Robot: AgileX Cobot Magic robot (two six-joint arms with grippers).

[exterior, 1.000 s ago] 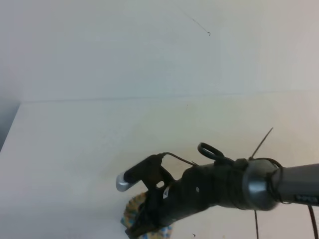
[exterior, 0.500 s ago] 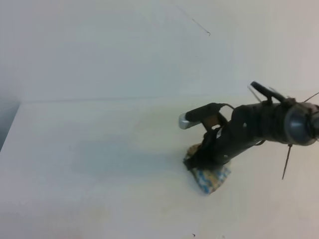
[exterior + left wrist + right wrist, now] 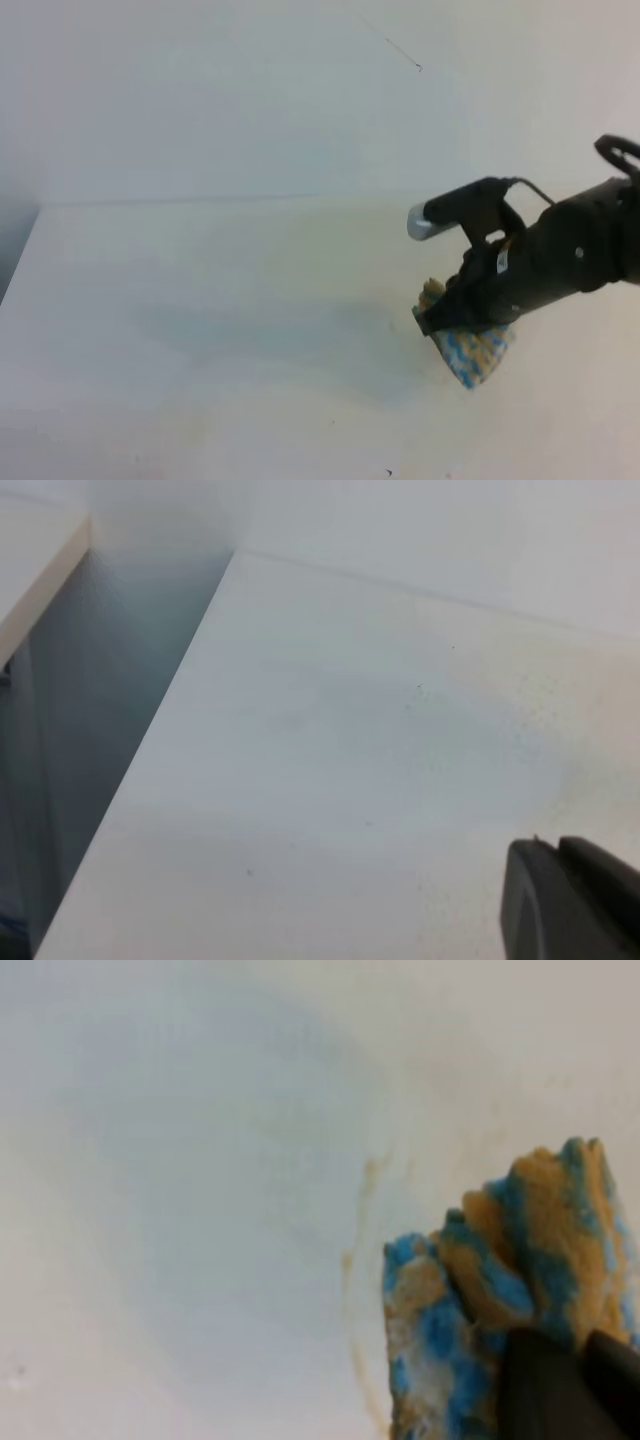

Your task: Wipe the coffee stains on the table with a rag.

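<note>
Item: rag [image 3: 472, 352], blue-and-white striped cloth with tan-brown soiled patches, bunched; also seen close in the right wrist view [image 3: 500, 1290]. Location: on the table [image 3: 200, 300], right of centre, pressed under the right gripper [image 3: 450, 318]. Change: one second ago the rag sits at the near edge of the table, left of its present spot; half a second ago it lies midway between; it has travelled away from the near edge and rightward with the arm.

Item: coffee stains [image 3: 362, 1260]. Thin tan arc and faint smears on the table just left of the rag, plain only in the right wrist view; the surface left of the arc looks dull and wiped.

Item: right gripper. Fingers [image 3: 545, 1380] closed tight, pressing on the rag's middle and far part.

Item: left gripper [image 3: 570, 900]. Dark corner only, at the lower right of the left wrist view, well apart from the rag; whether its fingers are parted cannot be told.

Item: wall [image 3: 250, 90], pale, behind the table.

Markings: no legible writing or brand on any item.
</note>
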